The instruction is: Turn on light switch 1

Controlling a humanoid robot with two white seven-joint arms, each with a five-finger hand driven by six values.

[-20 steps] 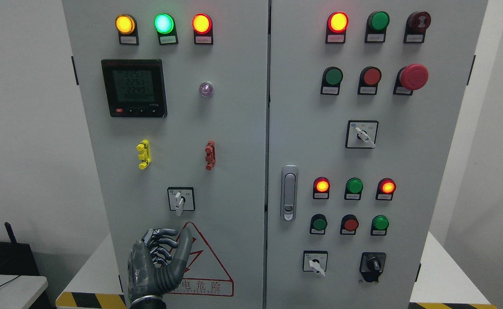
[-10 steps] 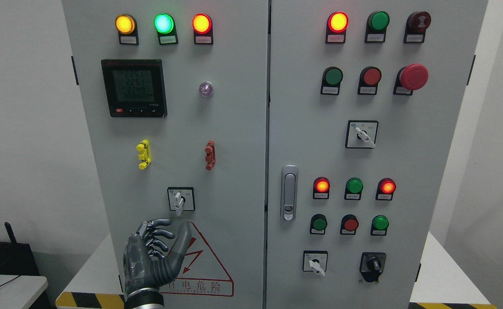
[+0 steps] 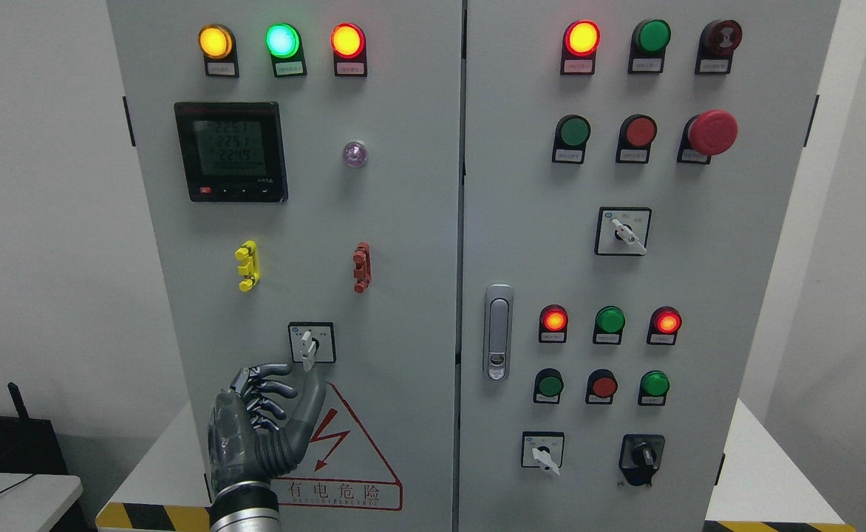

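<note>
The left hand (image 3: 259,432) hovers just below the rotary switch (image 3: 310,343), fingers half-curled and gripping nothing; thumb raised toward the white lever. Approaching off-centre, a fingertip could slip past the lever and leave it unturned.

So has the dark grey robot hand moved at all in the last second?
Yes. The left robot hand has risen up the cabinet door; its thumb tip now nearly touches the white lever of the rotary selector switch, above the red warning triangle.

left robot hand (image 3: 259,428) risen, thumb tip now beside selector switch (image 3: 309,344)
</note>
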